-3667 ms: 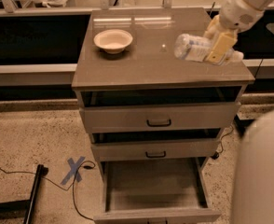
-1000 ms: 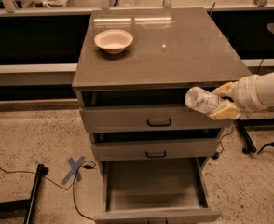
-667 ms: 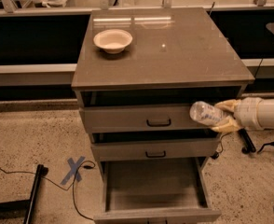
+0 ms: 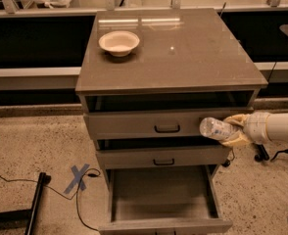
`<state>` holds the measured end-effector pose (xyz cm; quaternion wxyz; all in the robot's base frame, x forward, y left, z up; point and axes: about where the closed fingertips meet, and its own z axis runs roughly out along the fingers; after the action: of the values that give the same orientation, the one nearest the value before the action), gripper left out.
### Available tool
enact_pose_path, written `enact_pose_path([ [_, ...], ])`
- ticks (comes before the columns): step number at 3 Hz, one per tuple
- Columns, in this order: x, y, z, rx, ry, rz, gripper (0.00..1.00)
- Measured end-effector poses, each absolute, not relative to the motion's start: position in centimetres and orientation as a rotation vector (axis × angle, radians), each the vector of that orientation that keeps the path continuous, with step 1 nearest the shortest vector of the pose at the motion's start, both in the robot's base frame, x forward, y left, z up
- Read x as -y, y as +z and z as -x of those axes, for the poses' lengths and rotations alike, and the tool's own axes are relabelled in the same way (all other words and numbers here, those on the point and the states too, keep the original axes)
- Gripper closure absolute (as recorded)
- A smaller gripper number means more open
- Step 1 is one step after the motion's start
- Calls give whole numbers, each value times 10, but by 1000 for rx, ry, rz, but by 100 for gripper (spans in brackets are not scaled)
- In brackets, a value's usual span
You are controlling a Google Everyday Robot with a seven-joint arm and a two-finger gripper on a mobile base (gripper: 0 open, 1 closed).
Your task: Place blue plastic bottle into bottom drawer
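The grey cabinet [image 4: 171, 58] stood to the left of the gripper, its flat top above and to the left of the gripper's level. The bottom drawer [image 4: 158, 192] was pulled out, below the gripper and to its left, with its bare floor showing. The white arm [image 4: 276, 126] came in from the right edge of the view and ended at the gripper. The top drawer [image 4: 134, 124] was just left of the gripper at the same height. The middle drawer [image 4: 134, 156] sat a little lower and to the left.

A shallow white bowl [image 4: 119, 42] rested on the cabinet top, well up and to the left of the gripper. The blue plastic bottle [image 4: 216, 129] lay on its side in the air, in front of the right end of the top drawer and above the bottom drawer's right side. The gripper [image 4: 233, 129] was clamped on the bottle, one yellowish finger [image 4: 237, 118] above it and one below, with the bottle's free end sticking out to the left. A blue tape cross [image 4: 78, 177] marked the floor, far down and to the left of the gripper.
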<state>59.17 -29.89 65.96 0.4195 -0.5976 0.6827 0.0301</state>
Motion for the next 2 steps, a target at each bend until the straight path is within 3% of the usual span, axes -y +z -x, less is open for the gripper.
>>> enact_pose_path([
  [2,313,547,-602,-1796,152,1493,100],
])
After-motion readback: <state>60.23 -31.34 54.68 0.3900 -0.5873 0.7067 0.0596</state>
